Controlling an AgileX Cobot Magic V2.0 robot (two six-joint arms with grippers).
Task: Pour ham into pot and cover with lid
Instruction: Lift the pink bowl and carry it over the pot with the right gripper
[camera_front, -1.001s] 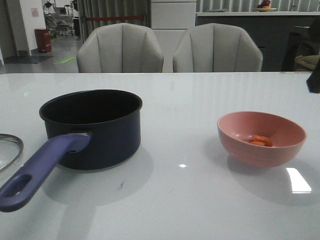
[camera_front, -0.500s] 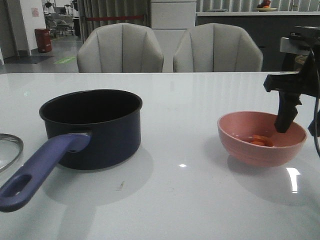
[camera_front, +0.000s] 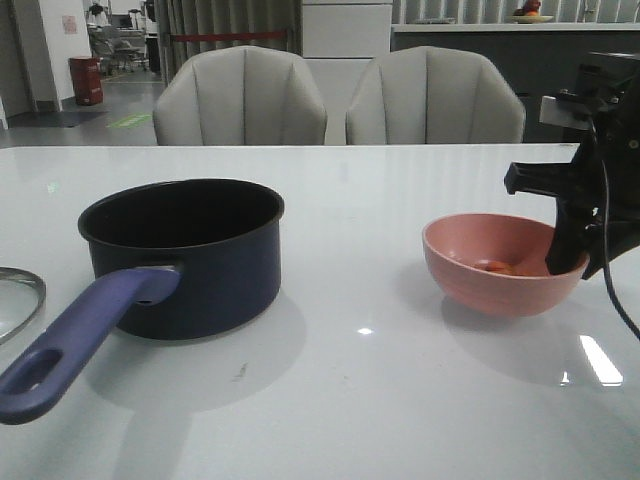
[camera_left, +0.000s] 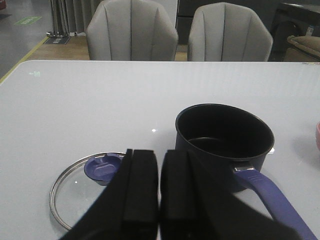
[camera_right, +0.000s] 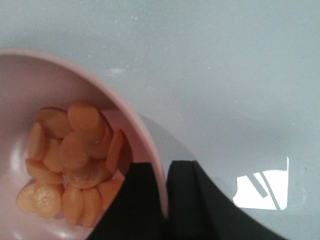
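Observation:
The dark navy pot (camera_front: 185, 255) stands left of centre, its purple-blue handle (camera_front: 75, 335) pointing toward the near left corner; its inside is black and bare (camera_left: 225, 132). The glass lid (camera_left: 75, 190) with a blue knob lies flat left of the pot, only its edge (camera_front: 15, 300) showing in the front view. Orange-pink ham slices (camera_right: 70, 160) sit in a pink bowl (camera_front: 490, 265) on the right. My right gripper (camera_right: 165, 185) is shut on the bowl's right rim, one finger inside and one outside. My left gripper (camera_left: 160, 190) is shut and holds nothing, hovering near the lid and pot.
Two grey chairs (camera_front: 240, 95) stand behind the table's far edge. A bright window reflection (camera_front: 600, 360) lies on the white tabletop near the right arm (camera_front: 590, 170). Open tabletop runs between the pot and the bowl.
The right arm came in from the right, went down to the bowl and shut on its rim. The bowl has shifted left and risen a little. Pot and lid have not moved.

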